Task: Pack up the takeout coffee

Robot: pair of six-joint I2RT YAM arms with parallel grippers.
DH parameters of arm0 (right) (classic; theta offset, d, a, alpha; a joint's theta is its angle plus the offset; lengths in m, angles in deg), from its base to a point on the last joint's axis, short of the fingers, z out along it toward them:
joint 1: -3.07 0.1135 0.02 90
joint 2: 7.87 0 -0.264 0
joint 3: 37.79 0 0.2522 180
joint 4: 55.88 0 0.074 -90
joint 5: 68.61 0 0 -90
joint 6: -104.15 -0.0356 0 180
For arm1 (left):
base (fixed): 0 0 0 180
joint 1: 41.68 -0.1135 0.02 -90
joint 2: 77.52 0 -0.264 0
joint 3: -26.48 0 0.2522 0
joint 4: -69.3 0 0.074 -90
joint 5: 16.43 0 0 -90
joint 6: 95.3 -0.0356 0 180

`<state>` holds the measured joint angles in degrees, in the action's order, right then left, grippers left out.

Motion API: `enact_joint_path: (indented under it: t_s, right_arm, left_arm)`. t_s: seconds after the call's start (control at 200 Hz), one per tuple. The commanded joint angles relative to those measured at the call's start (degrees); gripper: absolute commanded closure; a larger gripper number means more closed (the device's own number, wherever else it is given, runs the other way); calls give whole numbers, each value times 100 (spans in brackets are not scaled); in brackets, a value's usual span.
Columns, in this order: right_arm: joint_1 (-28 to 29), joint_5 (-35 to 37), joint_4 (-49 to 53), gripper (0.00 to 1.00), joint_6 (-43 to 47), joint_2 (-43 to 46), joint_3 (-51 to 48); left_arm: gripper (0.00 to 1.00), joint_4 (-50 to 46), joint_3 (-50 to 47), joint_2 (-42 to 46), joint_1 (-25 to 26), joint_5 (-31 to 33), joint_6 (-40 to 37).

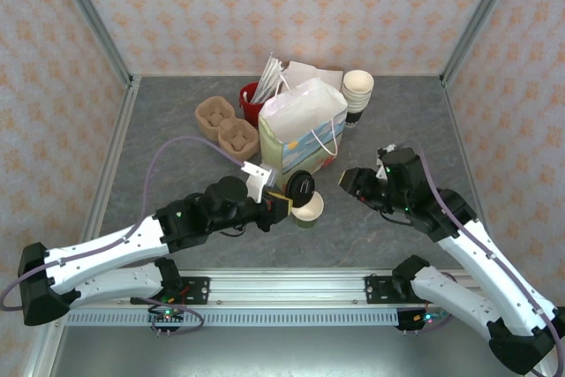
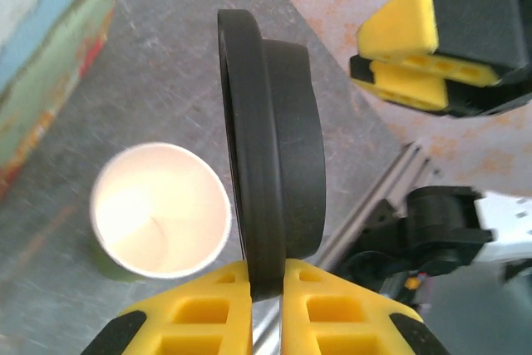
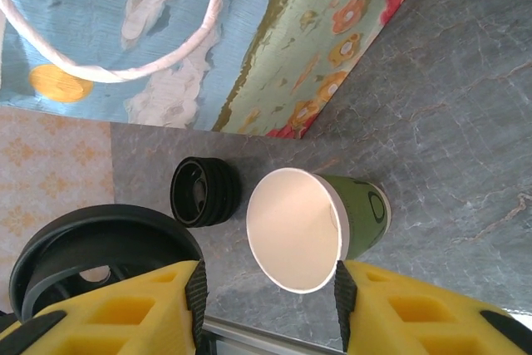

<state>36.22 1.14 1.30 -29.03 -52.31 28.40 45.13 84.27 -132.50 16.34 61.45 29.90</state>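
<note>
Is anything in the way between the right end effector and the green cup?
Nothing visible. Bare table lies between the right end effector and the cup. The black lid in the left end effector is at the cup's far side.

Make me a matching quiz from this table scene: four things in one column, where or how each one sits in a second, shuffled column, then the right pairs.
Things
1. round black plastic lid
2. green-sided paper cup
3. stack of cream paper cups
4. red round container

Places and states
A. stands open and empty on the grey table
B. at the back, just right of the printed paper bag
C. pinched on edge in the left gripper
D. at the back, just left of the printed paper bag, with white sticks poking out

Pairs: 1-C, 2-A, 3-B, 4-D
</note>
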Motion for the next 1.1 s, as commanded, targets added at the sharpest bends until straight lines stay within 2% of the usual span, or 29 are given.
enact_joint_path:
  t_s: [0.0, 0.32, 0.621, 1.096]
  right_arm:
    - [-33, -174, -430, 54, 92, 46, -240]
    - [-36, -461, -1010, 54, -93, -149, -752]
    - [-36, -548, -1460, 54, -206, -357, -1123]
    - [-35, -839, -1849, 48, -85, -957, -1164]
  left_arm:
    - [87, 153, -245, -28, -155, -508, 1295]
    - [87, 1146, -608, -619, -479, -1130, 2092]
    - [88, 1801, -786, -1000, -704, -1493, 2430]
    - [87, 2006, -1081, -1129, -805, -1513, 2698]
